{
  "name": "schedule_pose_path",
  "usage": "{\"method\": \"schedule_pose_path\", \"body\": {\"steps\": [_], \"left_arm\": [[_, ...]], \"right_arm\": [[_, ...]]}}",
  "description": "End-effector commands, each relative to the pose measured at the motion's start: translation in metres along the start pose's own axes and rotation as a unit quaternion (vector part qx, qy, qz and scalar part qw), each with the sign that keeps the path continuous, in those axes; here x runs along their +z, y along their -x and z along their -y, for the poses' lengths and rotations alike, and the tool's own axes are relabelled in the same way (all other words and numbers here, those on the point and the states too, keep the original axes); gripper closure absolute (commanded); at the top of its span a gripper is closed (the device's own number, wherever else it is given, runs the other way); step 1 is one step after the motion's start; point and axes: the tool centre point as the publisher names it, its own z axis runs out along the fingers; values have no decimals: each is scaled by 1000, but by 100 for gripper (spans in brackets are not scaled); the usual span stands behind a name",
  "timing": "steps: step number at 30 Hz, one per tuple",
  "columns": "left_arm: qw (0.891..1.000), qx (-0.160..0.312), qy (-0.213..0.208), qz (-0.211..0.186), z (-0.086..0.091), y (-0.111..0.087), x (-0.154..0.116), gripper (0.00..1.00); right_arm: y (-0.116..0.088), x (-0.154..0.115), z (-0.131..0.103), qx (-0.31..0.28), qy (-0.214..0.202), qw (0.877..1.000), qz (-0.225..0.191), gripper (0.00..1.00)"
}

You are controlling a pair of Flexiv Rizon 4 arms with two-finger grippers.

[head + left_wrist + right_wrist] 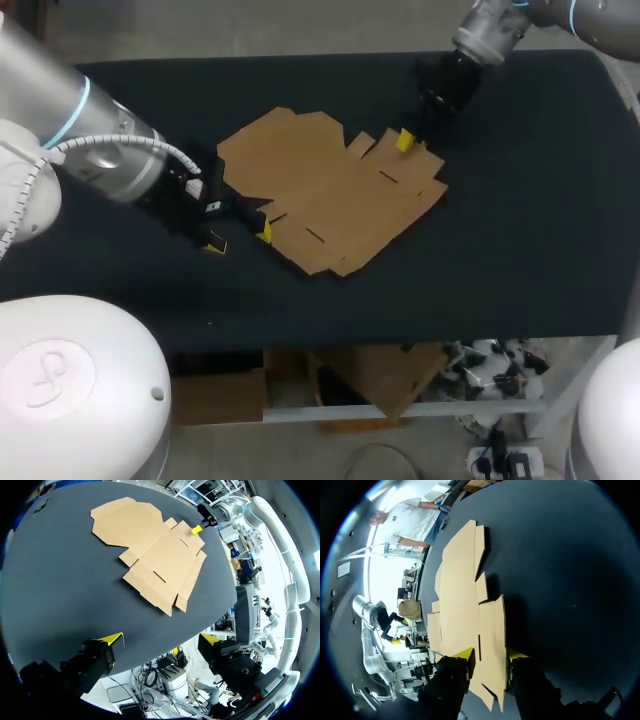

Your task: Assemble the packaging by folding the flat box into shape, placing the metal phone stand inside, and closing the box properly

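Observation:
The flat brown cardboard box (330, 190) lies unfolded in the middle of the black table. My right gripper (408, 140) stands at the box's far right edge. In the right wrist view its yellow fingertips (465, 654) stand apart at the cardboard's edge. My left gripper (240, 238) is raised near the box's near left corner, open, its tips clear of the cardboard. In the left wrist view its gripper (160, 642) holds nothing and the box (155, 555) lies ahead of it. No phone stand shows in any view.
The black tabletop (520, 250) stretches bare to the right of the box and along the front edge. The far edge of the table runs just behind my right gripper.

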Motion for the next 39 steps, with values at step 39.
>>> {"method": "schedule_pose_path", "body": {"steps": [39], "left_arm": [[1000,17,-3,-6,-10,-1,-4,0]], "right_arm": [[-9,-12,35,14,161,987,-8,100]]}}
